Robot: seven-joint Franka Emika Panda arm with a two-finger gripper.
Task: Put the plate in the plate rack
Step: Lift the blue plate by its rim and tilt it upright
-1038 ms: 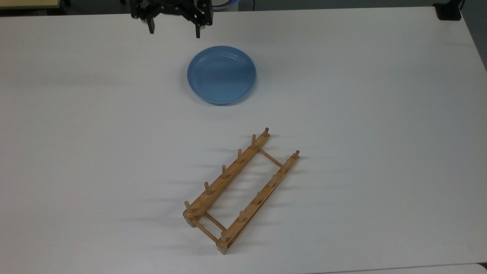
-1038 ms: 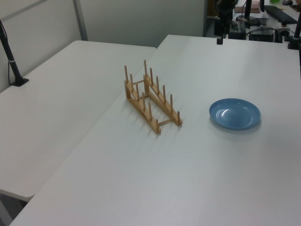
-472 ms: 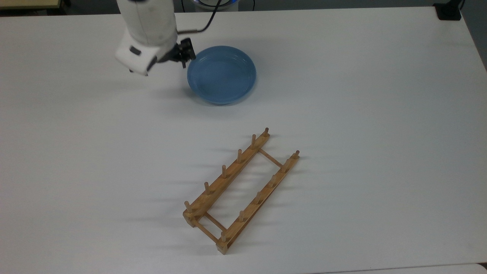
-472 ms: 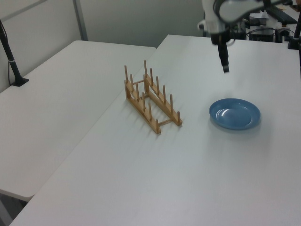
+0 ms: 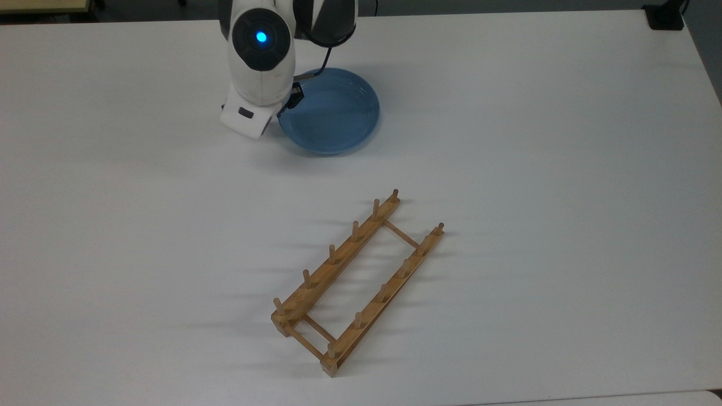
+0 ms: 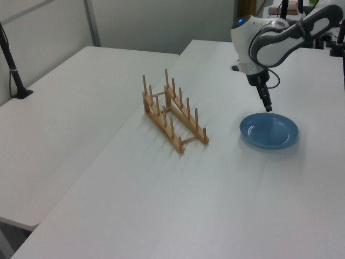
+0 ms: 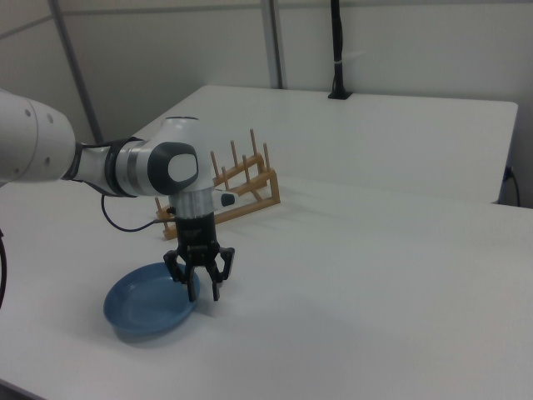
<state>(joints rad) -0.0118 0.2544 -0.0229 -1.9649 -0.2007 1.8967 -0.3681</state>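
**Desk:** What's the room like from your end?

**Me:** I'm looking at a wide white table (image 5: 536, 141) with pale partition walls behind it, and a second white table butted up beside it in the left view. A black post (image 7: 336, 50) stands at the far end in the right view.

**Desk:** And the plate?

**Me:** The light-blue plate (image 5: 333, 113) lies flat on the table, near the far edge in the top view. Right way up, nothing in it.

**Desk:** Where's your arm?

**Me:** The white arm (image 5: 260, 62) hangs over the top view's left side of the plate, blue light glowing on its wrist. In the right view I see the gripper (image 7: 203, 292) pointing straight down at the plate's rim, on the right view's right side of it. One finger sits over the inside of the rim, the other outside it.

**Desk:** Fingers?

**Me:** Spread apart, a clear gap between them, gripping nothing. I can't tell whether the tips touch the plate.

**Desk:** The rack?

**Me:** The wooden plate rack (image 5: 355, 282) stands well apart from the plate, nearer the camera in the top view, lying on a diagonal. Two rails, upright pegs, thin crossbars, every slot bare.
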